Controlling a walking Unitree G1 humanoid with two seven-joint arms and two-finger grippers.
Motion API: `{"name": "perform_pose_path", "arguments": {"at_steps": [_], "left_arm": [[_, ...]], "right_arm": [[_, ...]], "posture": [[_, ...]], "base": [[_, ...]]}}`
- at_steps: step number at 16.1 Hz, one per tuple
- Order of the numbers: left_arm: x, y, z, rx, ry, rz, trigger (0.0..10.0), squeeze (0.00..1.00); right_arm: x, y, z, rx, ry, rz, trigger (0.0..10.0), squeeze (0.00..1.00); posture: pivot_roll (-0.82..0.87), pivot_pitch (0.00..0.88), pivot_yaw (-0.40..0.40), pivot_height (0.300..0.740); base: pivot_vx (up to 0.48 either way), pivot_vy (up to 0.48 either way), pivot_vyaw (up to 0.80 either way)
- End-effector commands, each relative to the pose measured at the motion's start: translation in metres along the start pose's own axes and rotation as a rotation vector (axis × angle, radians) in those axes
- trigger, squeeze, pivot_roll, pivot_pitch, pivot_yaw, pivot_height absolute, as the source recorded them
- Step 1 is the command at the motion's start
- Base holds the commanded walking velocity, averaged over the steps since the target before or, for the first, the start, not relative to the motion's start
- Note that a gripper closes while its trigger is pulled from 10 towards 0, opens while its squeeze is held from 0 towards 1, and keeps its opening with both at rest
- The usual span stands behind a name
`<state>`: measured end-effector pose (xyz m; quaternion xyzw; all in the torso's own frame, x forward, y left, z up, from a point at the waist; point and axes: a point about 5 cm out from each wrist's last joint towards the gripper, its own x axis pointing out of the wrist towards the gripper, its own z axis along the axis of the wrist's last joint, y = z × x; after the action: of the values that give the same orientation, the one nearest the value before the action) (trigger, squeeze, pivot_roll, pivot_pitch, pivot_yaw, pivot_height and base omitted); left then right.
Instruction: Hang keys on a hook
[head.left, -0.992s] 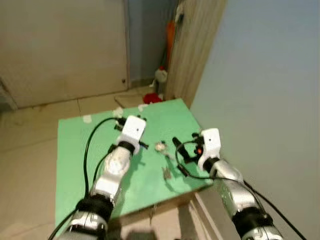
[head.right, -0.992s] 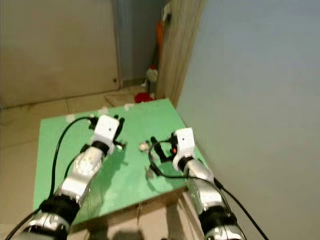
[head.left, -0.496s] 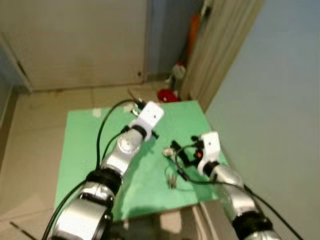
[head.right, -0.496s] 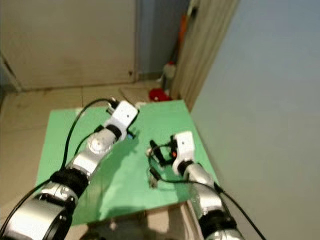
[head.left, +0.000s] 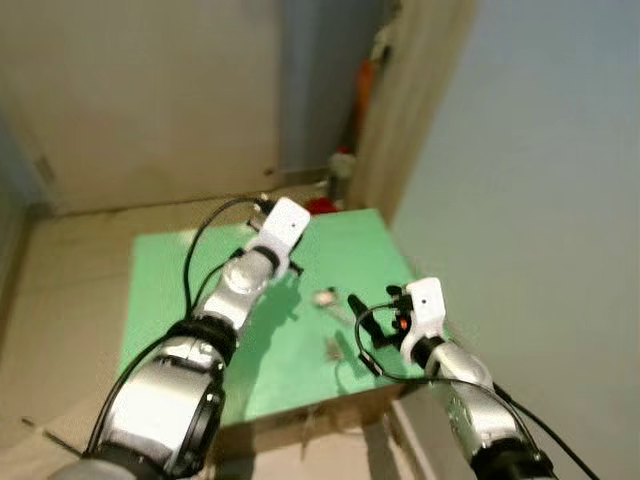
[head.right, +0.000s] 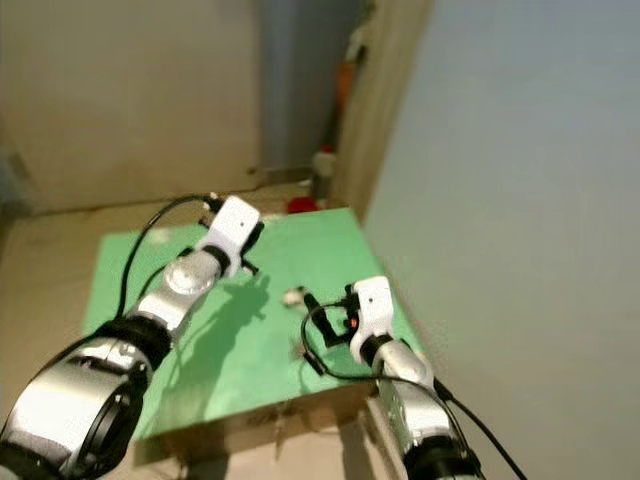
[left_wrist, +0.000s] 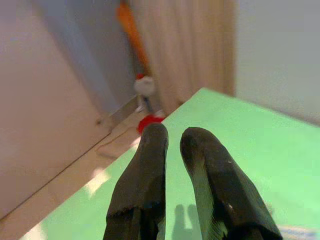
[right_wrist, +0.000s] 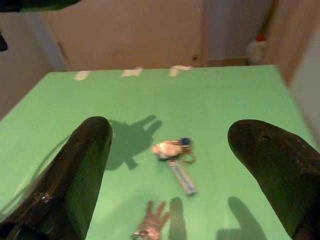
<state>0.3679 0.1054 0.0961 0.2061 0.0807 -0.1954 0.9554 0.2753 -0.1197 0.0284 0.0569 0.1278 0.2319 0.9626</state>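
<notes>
- Left eye view: We see both silver arms stretched over a flat bright green table top (head.left: 170, 300). The left gripper (head.left: 268, 206) reaches toward the table's far edge. The right gripper (head.left: 365, 322) hovers near the right edge. Between them, closer to the right one, lies a bunch of metal keys with a pale fob (head.left: 331, 320), flat on the green surface and touching neither gripper. No writing can be read.
- Right eye view: The same scene, with a red and white object (head.right: 318, 172) on the tiled floor beyond the table.
- Left wrist view: The left gripper's black fingers (left_wrist: 140, 195) sit almost together, a thin gap between them, holding nothing.
- Right wrist view: The right gripper's fingers (right_wrist: 75, 175) are spread wide and empty. The keys lie on the table ahead, between the two fingers.
</notes>
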Motion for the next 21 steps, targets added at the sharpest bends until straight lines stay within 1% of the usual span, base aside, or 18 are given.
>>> {"name": "perform_pose_path", "arguments": {"at_steps": [1, 2, 4, 8, 10, 12, 13, 15, 17, 18, 19, 21], "left_arm": [[0.004, -0.003, 0.009, 0.011, -0.026, -0.02, 10.0, 0.0], [0.004, -0.007, 0.01, 0.035, -0.022, -0.041, 10.0, 0.0], [0.005, -0.011, 0.011, 0.052, -0.024, -0.061, 10.0, 0.0], [0.006, -0.014, 0.012, 0.064, -0.023, -0.071, 10.0, 0.0], [0.007, -0.017, 0.012, 0.066, -0.027, -0.087, 10.0, 0.0], [0.007, -0.022, 0.011, 0.071, -0.01, -0.099, 10.0, 0.0], [0.007, -0.024, 0.009, 0.043, 0.007, -0.115, 10.0, 0.0], [0.007, -0.024, 0.005, 0.018, 0.034, -0.116, 10.0, 0.0], [0.004, -0.023, -0.007, -0.076, 0.096, -0.103, 10.0, 0.0], [0.003, -0.022, -0.009, -0.092, 0.105, -0.098, 10.0, 0.0], [-0.002, -0.02, -0.025, -0.146, 0.171, -0.062, 10.0, 0.0], [-0.007, -0.019, -0.037, -0.176, 0.223, -0.027, 10.0, 0.0]], "right_arm": [[-0.003, -0.005, 0.004, -0.016, -0.023, -0.02, 10.0, 0.0], [-0.003, -0.004, 0.003, -0.014, -0.022, -0.022, 10.0, 0.0], [-0.002, -0.002, 0.002, -0.007, -0.02, -0.025, 10.0, 0.0], [-0.003, 0.002, -0.002, 0.001, -0.015, -0.023, 10.0, 0.0], [-0.004, 0.002, -0.003, 0.0, -0.013, -0.023, 10.0, 0.0], [-0.006, 0.002, -0.003, -0.001, -0.012, -0.023, 10.0, 0.0], [-0.008, 0.002, -0.004, -0.002, -0.01, -0.023, 10.0, 0.0], [-0.01, 0.001, -0.005, -0.004, -0.008, -0.023, 10.0, 0.0], [-0.016, -0.002, -0.006, -0.01, -0.001, -0.027, 10.0, 0.0], [-0.017, -0.002, -0.006, -0.011, 0.0, -0.027, 10.0, 0.0], [-0.025, -0.006, -0.006, -0.021, 0.01, -0.034, 10.0, 0.0], [-0.032, -0.01, -0.007, -0.031, 0.02, -0.04, 10.0, 0.0]], "posture": [[-0.04, 0.053, -0.075, 0.74], [-0.04, 0.049, -0.066, 0.74], [-0.04, 0.049, -0.063, 0.74], [-0.04, 0.051, -0.054, 0.74], [-0.04, 0.051, -0.053, 0.74], [-0.05, 0.055, -0.055, 0.74], [-0.06, 0.059, -0.057, 0.74], [-0.07, 0.065, -0.061, 0.74], [-0.08, 0.075, -0.069, 0.74], [-0.09, 0.077, -0.071, 0.74], [-0.11, 0.089, -0.086, 0.74], [-0.13, 0.097, -0.095, 0.74]], "base": [[0.446, 0.0, 0.0], [0.48, 0.0, 0.0], [0.48, 0.0, 0.0], [0.478, 0.0, 0.0], [0.309, 0.0, 0.0], [0.0, 0.0, 0.0], [0.0, 0.0, 0.0], [0.0, 0.0, 0.0], [0.0, 0.0, 0.0], [0.0, 0.0, 0.0], [0.0, 0.0, 0.0], [0.0, 0.0, 0.0]]}}
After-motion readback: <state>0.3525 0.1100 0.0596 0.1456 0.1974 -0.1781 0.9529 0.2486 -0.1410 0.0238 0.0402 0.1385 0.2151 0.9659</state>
